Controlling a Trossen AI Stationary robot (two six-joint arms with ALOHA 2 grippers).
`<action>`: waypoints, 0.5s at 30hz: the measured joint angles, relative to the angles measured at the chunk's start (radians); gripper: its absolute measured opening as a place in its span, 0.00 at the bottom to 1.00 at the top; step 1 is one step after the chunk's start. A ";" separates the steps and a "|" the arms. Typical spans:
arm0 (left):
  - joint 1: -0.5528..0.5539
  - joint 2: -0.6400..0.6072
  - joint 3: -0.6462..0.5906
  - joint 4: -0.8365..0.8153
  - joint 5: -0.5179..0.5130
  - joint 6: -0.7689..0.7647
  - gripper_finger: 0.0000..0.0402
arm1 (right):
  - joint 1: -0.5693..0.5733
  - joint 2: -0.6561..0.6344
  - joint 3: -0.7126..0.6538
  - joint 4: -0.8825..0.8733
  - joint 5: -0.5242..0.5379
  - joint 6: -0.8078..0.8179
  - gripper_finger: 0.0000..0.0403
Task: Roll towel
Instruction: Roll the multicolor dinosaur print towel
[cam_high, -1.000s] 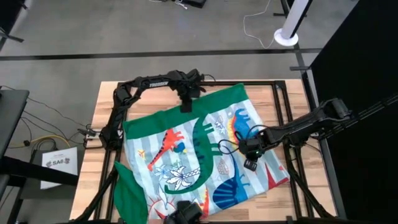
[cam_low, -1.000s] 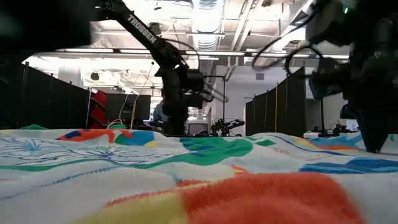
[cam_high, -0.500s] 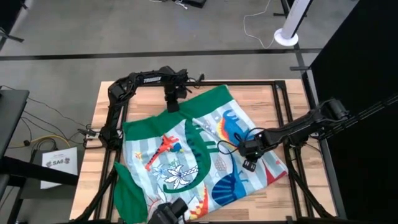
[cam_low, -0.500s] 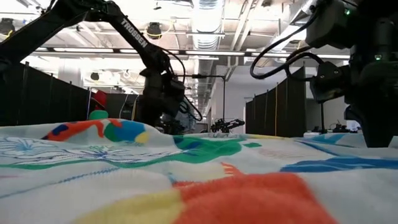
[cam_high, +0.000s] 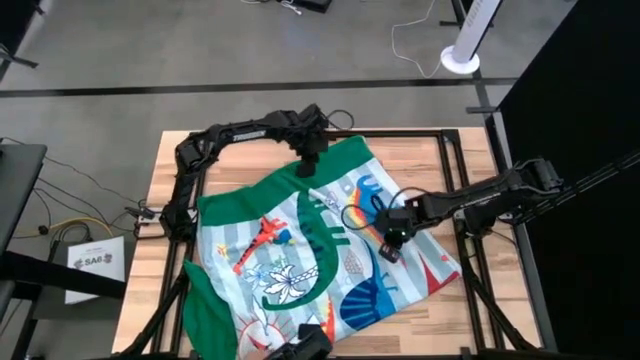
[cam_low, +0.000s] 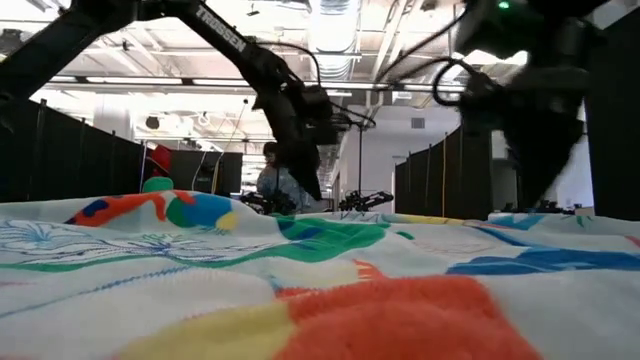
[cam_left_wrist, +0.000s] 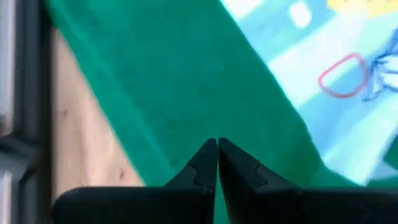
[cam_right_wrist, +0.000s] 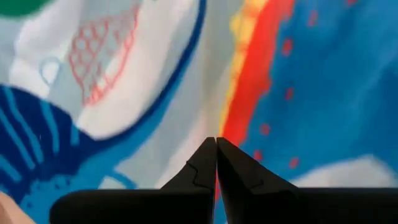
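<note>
The towel (cam_high: 320, 250) looks soft, limp and light, best pinched at its green hem just under the closed, empty left gripper (cam_high: 305, 168), while the right gripper (cam_high: 388, 247), also closed and empty, hangs over the print.

My left gripper (cam_high: 305, 168) sits at the far side, arm arched, fingertips pressed together. My right gripper (cam_high: 389, 248) reaches in from the right, fingers (cam_right_wrist: 214, 163) closed too.
</note>
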 joint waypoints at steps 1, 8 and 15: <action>0.001 0.011 -0.001 -0.006 -0.003 0.006 0.00 | -0.016 0.000 0.012 -0.008 0.000 -0.020 0.00; 0.046 0.053 0.001 -0.052 0.000 0.016 0.00 | -0.090 0.005 0.066 -0.007 0.003 -0.083 0.00; 0.108 0.084 -0.025 -0.183 0.015 -0.017 0.00 | -0.080 0.005 0.068 -0.009 0.002 -0.064 0.00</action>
